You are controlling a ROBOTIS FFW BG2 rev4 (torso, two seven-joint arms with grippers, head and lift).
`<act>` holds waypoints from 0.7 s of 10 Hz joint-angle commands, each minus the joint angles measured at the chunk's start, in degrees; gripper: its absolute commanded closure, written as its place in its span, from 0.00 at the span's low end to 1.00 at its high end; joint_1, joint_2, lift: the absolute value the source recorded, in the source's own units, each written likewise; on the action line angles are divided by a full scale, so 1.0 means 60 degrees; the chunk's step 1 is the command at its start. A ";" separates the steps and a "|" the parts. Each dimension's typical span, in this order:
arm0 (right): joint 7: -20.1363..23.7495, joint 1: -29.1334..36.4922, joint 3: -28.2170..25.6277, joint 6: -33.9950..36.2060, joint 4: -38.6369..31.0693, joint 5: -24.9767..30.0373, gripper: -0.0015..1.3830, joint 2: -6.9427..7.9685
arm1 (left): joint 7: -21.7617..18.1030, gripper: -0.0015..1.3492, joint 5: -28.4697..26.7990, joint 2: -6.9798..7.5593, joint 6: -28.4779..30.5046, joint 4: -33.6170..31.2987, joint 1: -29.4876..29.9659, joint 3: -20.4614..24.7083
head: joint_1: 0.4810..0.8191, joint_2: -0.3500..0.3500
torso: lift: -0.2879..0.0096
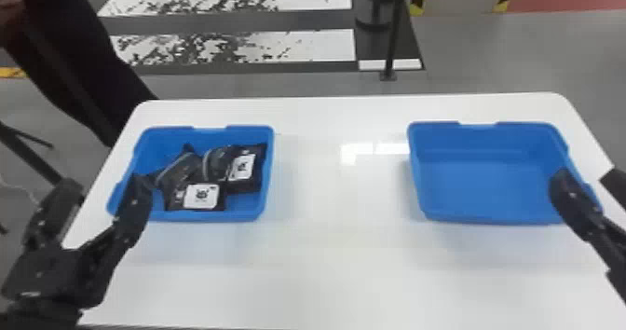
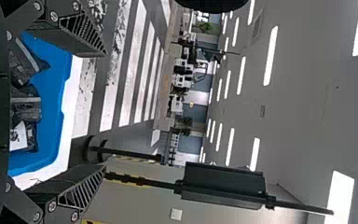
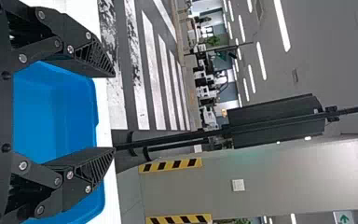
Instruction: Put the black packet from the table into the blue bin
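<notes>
Seeing two black plastic packets with white labels [image 1: 201,197] in the left blue plastic bin [image 1: 233,216], so probably binned already. Lying just right of the black left gripper [image 2: 104,111], way nearer than to the black right gripper [image 3: 114,112]. Spread wide on the left arm, part open on the right, gripping nothing. Can't call long axes, tbh. Likely just needs backing off.
</notes>
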 commanded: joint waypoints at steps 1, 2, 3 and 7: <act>0.0000 -0.0023 0.0000 0.0002 0.0000 0.0000 0.37 0.0009 | 0.0000 0.14 0.0000 0.0007 -0.0040 0.0002 0.0000 0.0000 | 0.63 0.61 | 0.60; 0.0000 0.0001 0.0000 0.0002 0.0000 0.0000 0.37 0.0009 | 0.0000 0.14 0.0019 0.0007 -0.0017 0.0002 0.0000 0.0000 | 0.63 0.61 | 0.60; 0.0000 -0.0023 0.0000 -0.0021 0.0000 0.0000 0.37 0.0009 | 0.0000 0.14 0.0076 0.0007 0.0007 0.0025 0.0000 0.0000 | 0.63 0.61 | 0.60; 0.0000 -0.0023 0.0000 -0.0021 -0.0023 0.0000 0.37 0.0009 | 0.0000 0.14 0.0133 0.0007 -0.0040 0.0025 0.0000 -0.0019 | 0.63 0.61 | 0.60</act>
